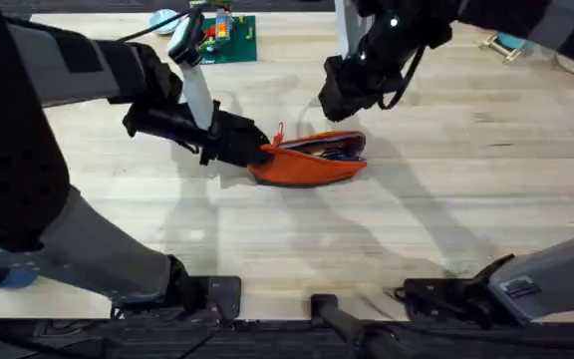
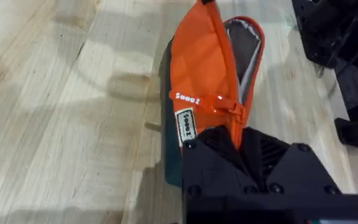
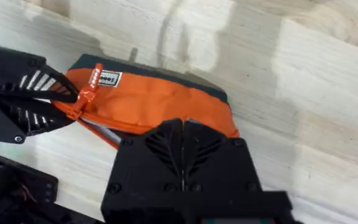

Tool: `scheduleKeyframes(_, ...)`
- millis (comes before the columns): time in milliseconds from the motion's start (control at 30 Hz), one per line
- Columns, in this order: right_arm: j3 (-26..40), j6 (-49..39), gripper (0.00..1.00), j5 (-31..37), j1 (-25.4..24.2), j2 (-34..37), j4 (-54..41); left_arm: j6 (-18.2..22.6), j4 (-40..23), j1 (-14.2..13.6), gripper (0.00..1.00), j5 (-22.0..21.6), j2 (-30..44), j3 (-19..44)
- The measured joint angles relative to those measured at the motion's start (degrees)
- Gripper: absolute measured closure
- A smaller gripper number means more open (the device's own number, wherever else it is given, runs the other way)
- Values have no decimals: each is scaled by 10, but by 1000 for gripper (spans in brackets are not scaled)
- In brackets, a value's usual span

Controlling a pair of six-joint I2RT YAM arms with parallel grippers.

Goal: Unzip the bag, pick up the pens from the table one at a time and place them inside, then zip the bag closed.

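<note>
Two grippers at the orange bag (image 1: 312, 165) mid-frame on the table (image 1: 446, 209), left gripper (image 1: 255, 150) pinching its left end, right gripper (image 1: 339, 100) just above, its grip state unclear, zipper open.

Orange bag, unzipped, on my counter

The bag (image 1: 307, 165) lies lengthwise on the pale plank counter (image 1: 387, 229), mouth gaping to show grey lining and dark pens (image 1: 332, 152) inside; white label near one end.
</note>
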Motion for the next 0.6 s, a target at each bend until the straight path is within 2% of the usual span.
scheduleKeyframes(467,0,-3,965,0,-2,0,1,0,0,0,958,0,0,0)
scheduleKeyframes(500,0,-2,917,0,-2,0,1,0,0,0,958,0,0,0)
scheduleKeyframes(600,1,-3,529,4,-2,-1,-1,0,0,0,958,0,0,0)
